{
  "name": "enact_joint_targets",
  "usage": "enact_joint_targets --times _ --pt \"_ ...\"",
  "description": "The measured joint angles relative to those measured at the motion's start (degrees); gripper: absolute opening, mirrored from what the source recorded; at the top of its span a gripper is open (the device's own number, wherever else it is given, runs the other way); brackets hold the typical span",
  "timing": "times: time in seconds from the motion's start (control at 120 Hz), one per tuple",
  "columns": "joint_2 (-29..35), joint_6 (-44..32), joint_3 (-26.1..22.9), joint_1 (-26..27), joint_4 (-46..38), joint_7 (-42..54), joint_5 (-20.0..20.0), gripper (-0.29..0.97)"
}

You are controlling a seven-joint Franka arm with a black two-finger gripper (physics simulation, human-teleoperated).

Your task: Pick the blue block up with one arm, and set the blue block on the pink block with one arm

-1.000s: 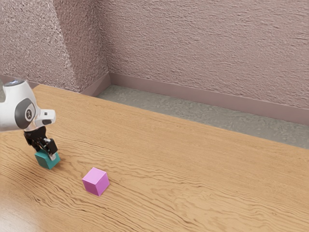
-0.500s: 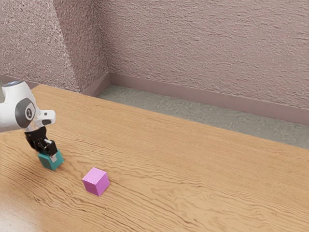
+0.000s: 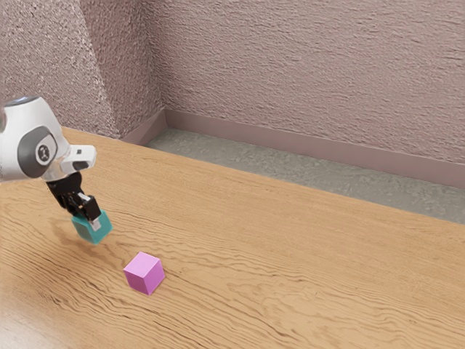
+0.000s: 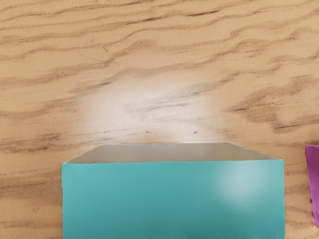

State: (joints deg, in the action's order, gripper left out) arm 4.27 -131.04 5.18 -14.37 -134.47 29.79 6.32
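Where the white arm comes in at the exterior view's left edge, its black gripper points down and slightly toward the exterior view's right, over the wooden table. The two fingers are closed narrowly on the blue block, which is teal in hue, pressing it from two sides near its top. The block hangs level in the grasp, its underside parallel to the wood. It appears to be just clear of the surface, with a faint shadow under it.

Lower and toward the exterior view's right, near the held block but apart from it, the pink block sits flat on the table with nothing on top of it. Beyond it the wood grain runs on to the exterior view's right edge. Behind the table lies a strip of grey floor, and above that a rough, pinkish wall.

In the wrist view, the blue block sits large just under the hand, its upper face level and a pale patch on the table past it. A sliver of the pink block shows just beside the blue one.
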Motion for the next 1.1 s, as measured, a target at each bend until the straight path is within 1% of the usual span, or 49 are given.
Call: enact_joint_targets --times 0.067,0.125,0.3,0.467,0.542,0.608,0.808,0.933,1.1 --pt "1.3 1.3 -1.4 1.5 -0.2 -1.9 0.0 0.25" --pt "1.9 2.5 -2.9 2.1 -0.7 -3.8 0.1 0.22" --pt "3.4 5.0 -7.3 1.9 -2.8 -9.7 2.3 0.16" --pt "3.5 6.2 -11.2 1.7 -3.3 -14.9 3.7 0.16" --pt "3.6 6.2 -12.1 1.5 -3.3 -16.9 3.9 0.17" --pt "4.3 5.7 -12.7 1.4 -3.3 -18.4 3.8 0.19" --pt "5.7 3.4 -13.5 2.1 -5.3 -21.9 1.2 0.23" --pt "6.2 2.7 -14.9 2.9 -5.9 -22.9 -0.4 0.25" --pt "6.3 2.4 -15.3 2.9 -6.1 -23.7 -1.1 0.27"
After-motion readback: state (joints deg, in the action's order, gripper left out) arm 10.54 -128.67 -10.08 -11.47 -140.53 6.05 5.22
